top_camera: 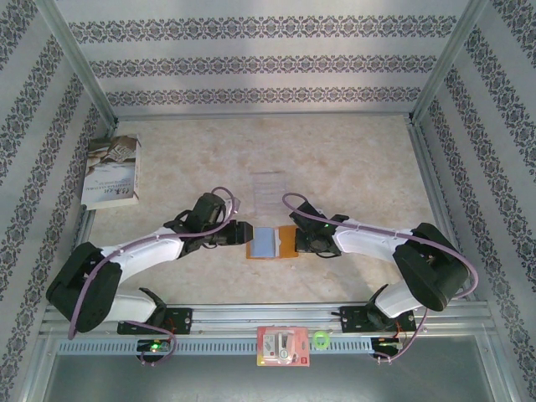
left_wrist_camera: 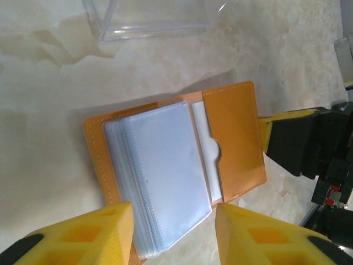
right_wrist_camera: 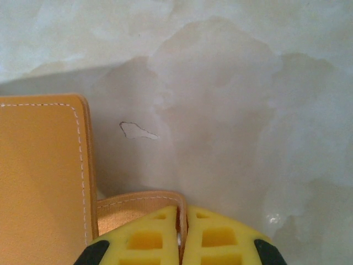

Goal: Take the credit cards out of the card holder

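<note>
wallet (left_wrist_camera: 231, 138) open on tabletop (left_wrist_camera: 44, 83), card (left_wrist_camera: 205, 149) not out yet | left fingers (left_wrist_camera: 94, 237) wide above the sleeves (left_wrist_camera: 165, 165) | right fingers (right_wrist_camera: 143, 237) pinching wallet flap

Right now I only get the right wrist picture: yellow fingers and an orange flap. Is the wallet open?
Observer: Yes. The wallet lies open and flat, with its pale sleeves facing up.
Operator: Any card showing?
Observer: One white card peeks from the orange pocket.
Operator: And the other arm?
Observer: The left gripper is open, with a finger on either side of the sleeves' near end.
</note>
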Controlling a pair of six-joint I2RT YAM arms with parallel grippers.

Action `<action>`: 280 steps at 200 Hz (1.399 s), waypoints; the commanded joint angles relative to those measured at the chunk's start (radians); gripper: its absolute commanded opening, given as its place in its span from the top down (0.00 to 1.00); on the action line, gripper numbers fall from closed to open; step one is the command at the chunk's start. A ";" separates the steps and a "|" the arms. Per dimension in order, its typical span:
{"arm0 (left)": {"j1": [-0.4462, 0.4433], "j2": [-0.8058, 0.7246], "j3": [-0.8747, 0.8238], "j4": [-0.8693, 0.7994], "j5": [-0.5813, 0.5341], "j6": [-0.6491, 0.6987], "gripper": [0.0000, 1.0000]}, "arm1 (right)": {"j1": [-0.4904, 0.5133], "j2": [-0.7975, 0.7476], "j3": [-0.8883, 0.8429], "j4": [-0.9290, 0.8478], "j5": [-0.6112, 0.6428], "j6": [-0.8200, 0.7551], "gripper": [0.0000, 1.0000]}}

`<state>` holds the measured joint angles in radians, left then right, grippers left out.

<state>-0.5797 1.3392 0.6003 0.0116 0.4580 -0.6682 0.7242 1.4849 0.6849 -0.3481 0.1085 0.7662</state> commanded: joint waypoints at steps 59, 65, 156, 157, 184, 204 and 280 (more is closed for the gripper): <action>-0.024 0.092 0.043 -0.025 -0.032 0.047 0.52 | -0.002 0.001 -0.070 0.043 0.053 0.015 0.77; -0.035 0.093 0.051 -0.026 -0.036 0.052 0.51 | -0.003 -0.010 -0.070 0.038 0.056 0.013 0.73; -0.083 0.128 0.112 -0.070 -0.062 0.087 0.50 | 0.006 -0.425 -0.053 -0.046 0.045 -0.126 0.52; -0.083 0.129 0.112 -0.070 -0.061 0.087 0.50 | 0.007 -0.427 -0.053 -0.044 0.042 -0.128 0.52; -0.085 0.134 0.111 -0.052 -0.052 0.082 0.49 | 0.027 -0.396 -0.020 0.086 -0.184 -0.170 0.61; -0.085 0.137 0.113 -0.048 -0.050 0.073 0.49 | 0.043 -0.294 0.024 0.145 -0.286 -0.159 0.69; -0.061 0.055 0.040 -0.074 -0.093 0.064 0.44 | 0.014 -0.017 0.001 0.127 -0.199 -0.103 0.90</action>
<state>-0.6476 1.4193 0.6758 -0.0372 0.3828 -0.6056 0.7521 1.4261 0.7197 -0.2058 -0.1505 0.6361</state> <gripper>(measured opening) 0.546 0.123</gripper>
